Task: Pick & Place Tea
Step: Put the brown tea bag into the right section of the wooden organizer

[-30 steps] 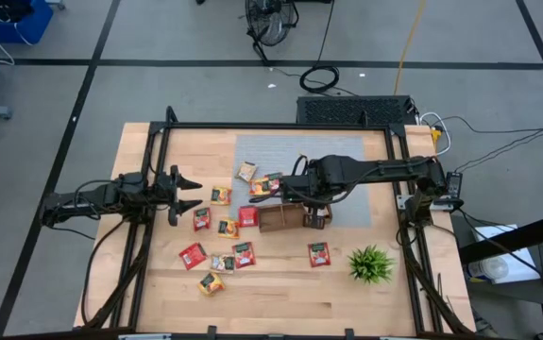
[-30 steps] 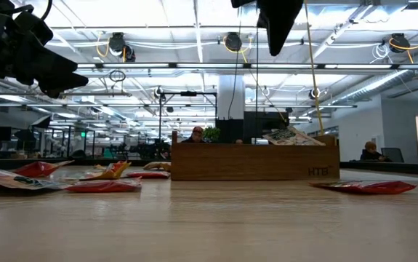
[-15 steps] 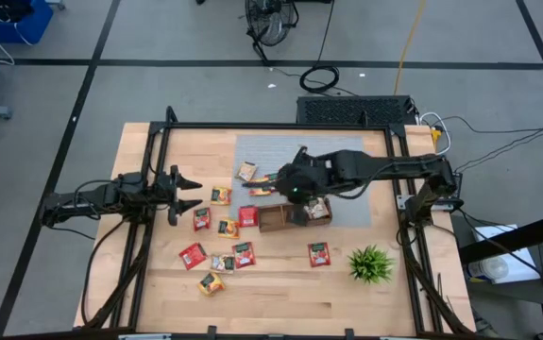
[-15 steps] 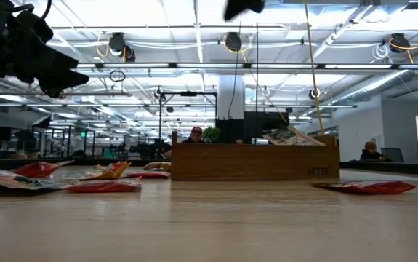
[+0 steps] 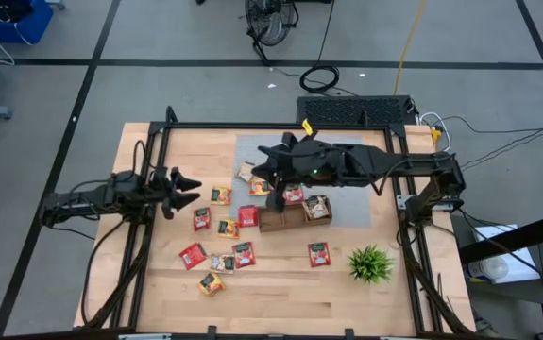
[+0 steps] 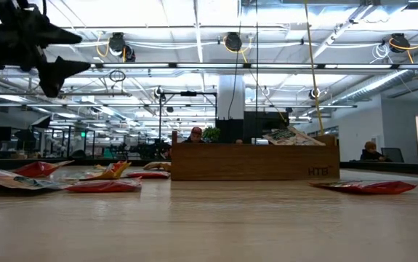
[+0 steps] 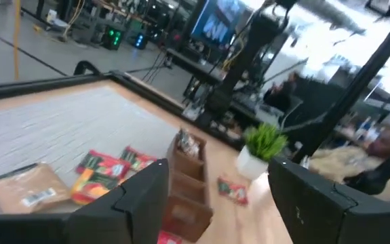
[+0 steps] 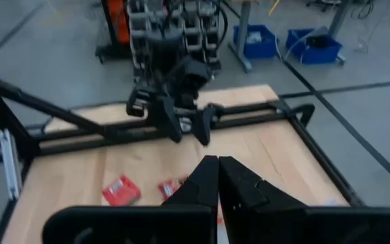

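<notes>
Several small tea sachets (image 5: 219, 236), red, orange and pale, lie flat on the wooden table left of and in front of the brown tray (image 5: 276, 221). One pale sachet (image 5: 316, 208) lies in the tray's right compartment. My right gripper (image 5: 260, 168) hangs shut and empty above the far side of the tray, pointing toward the table's left; its wrist view shows its fingers (image 8: 207, 177) closed together. My left gripper (image 5: 184, 189) hovers open at the table's left side, pointing toward the sachets, with nothing between its fingers (image 7: 140, 196).
A spiky green plant (image 5: 370, 264) stands near the table's front right. A grey mat (image 5: 347, 151) covers the far middle under my right arm. A black frame rail (image 5: 280, 127) runs along the far edge. One red sachet (image 5: 319, 253) lies alone before the tray.
My right gripper has risen from the tray's right compartment, tipped up from pointing down to nearly level, and swung toward the far left, staying shut. The pale sachet in that compartment has come into view. My left gripper has rolled about its own axis in place.
</notes>
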You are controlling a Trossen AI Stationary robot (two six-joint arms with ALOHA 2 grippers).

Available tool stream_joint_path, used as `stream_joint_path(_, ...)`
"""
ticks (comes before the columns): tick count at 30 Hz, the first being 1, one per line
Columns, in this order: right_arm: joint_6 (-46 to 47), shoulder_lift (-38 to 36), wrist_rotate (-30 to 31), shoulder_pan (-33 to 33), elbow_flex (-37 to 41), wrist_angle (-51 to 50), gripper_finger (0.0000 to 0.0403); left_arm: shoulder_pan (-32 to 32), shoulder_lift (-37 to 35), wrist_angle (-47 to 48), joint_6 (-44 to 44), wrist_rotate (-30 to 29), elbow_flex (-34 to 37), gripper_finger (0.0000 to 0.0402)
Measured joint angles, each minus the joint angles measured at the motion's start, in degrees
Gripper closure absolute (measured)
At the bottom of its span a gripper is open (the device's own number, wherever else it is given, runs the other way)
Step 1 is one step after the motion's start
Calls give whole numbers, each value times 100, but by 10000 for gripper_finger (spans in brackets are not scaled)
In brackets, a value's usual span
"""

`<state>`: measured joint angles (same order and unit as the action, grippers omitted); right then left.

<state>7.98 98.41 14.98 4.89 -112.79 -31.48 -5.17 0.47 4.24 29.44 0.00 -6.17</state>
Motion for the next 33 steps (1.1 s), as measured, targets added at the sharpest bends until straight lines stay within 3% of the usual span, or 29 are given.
stream_joint_path(5,52,-46,4,0,258,284,403,11,99,134,227,434,-283,149)
stream_joint_path(8,127,-46,11,0,321,292,403,11,422,781,147,597,-843,149)
stream_joint_path(18,94,-47,2,0,496,969,403,31,2442,3143,-695,606,-3827,149)
stream_joint_path(27,260,-133,-3,22,496,1413,403,494,4322,5437,-652,598,-6470,149)
stream_joint_path(33,333,-344,-4,24,496,1307,403,984,5436,6919,-269,572,-7860,149)
